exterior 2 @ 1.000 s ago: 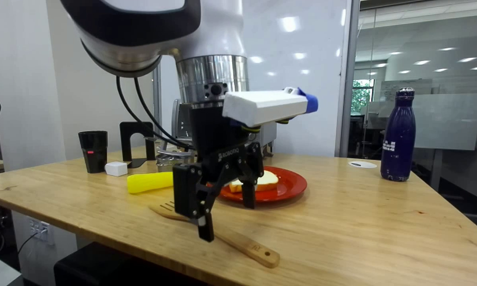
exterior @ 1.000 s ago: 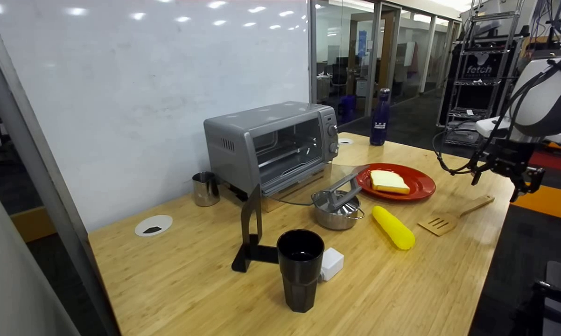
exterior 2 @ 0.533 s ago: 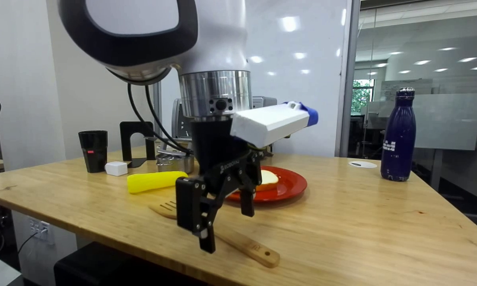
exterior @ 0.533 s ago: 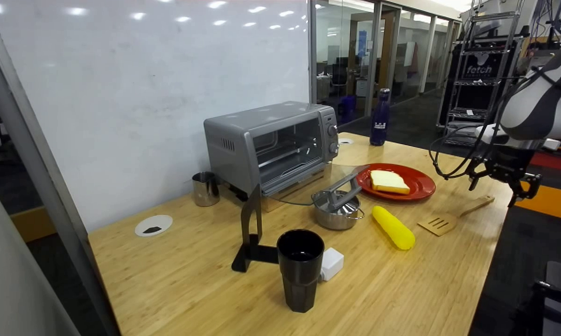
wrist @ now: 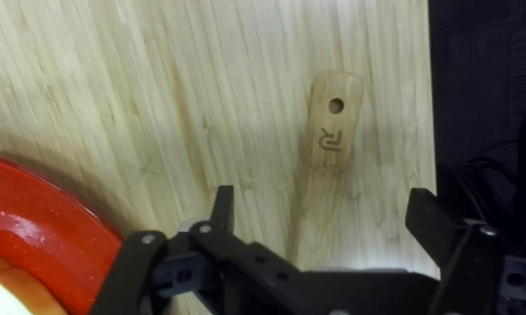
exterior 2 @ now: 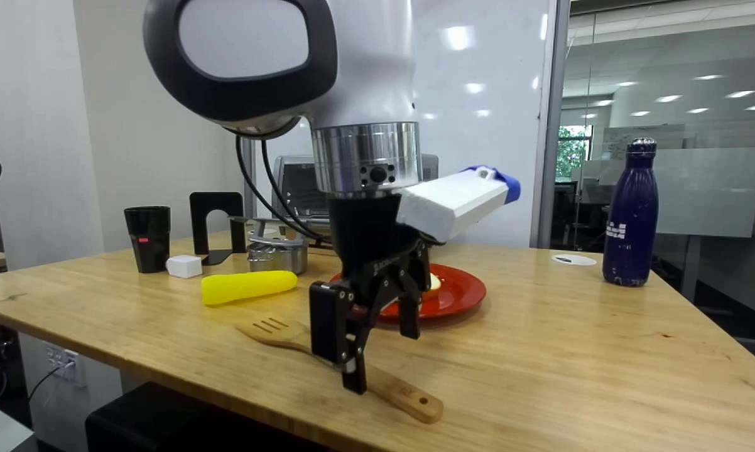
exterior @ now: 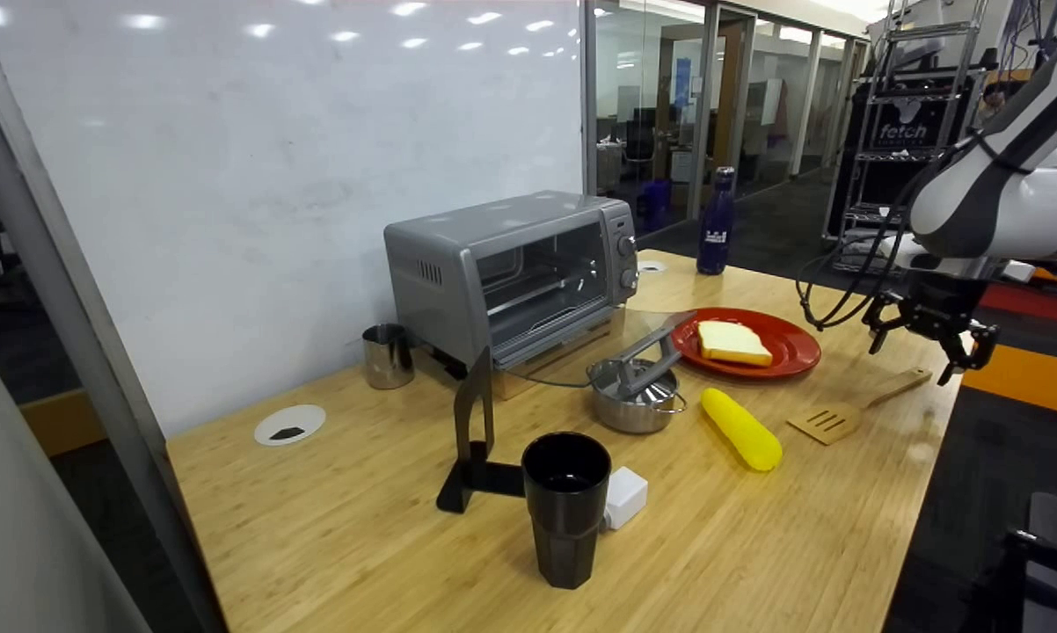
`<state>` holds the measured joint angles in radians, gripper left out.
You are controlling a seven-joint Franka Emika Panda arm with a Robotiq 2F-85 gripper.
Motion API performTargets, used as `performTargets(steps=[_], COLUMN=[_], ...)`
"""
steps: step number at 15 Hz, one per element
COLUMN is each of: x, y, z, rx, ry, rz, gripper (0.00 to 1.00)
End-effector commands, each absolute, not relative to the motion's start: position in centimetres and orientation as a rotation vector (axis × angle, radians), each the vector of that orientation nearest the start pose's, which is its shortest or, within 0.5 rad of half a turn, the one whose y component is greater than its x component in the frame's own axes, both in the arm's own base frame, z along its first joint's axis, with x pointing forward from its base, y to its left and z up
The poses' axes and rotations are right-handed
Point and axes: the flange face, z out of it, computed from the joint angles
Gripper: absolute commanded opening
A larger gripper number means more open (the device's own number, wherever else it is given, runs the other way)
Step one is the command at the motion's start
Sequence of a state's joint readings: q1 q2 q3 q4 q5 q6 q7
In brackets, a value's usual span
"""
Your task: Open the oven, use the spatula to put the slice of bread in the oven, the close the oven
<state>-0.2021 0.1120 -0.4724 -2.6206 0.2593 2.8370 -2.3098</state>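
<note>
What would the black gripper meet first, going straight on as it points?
Probably the pale wooden tabletop; the open gripper looks set to straddle the slim light-wood spatula, though depth is unclear.

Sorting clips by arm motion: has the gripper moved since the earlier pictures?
Yes. In an exterior view, the gripper has shifted rightward in the picture, nearer the handle end of the spatula, which lies where it did.

black cup [exterior: 566,519] beside white block [exterior: 627,498], elongated yellow object [exterior: 742,430], steel pot [exterior: 631,414], red plate [exterior: 798,352], blue bottle [exterior 2: 630,216]

Bright glare spots on the whiteboard [exterior: 291,176], soft shadows
</note>
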Motion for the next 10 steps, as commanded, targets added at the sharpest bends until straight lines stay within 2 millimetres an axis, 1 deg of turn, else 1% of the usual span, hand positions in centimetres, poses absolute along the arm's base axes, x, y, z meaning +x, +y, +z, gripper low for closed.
performTargets(steps=[1, 6, 10], x=[35.0, 36.1, 36.1], y=[-30.0, -29.6, -28.7], z=[21.5, 20.4, 20.5], rx=[-2.465, -2.442, -2.455], ry=[-2.1, -2.062, -2.063], rz=[-0.075, -0.068, -0.041], gripper=[1.0, 1.0, 1.0])
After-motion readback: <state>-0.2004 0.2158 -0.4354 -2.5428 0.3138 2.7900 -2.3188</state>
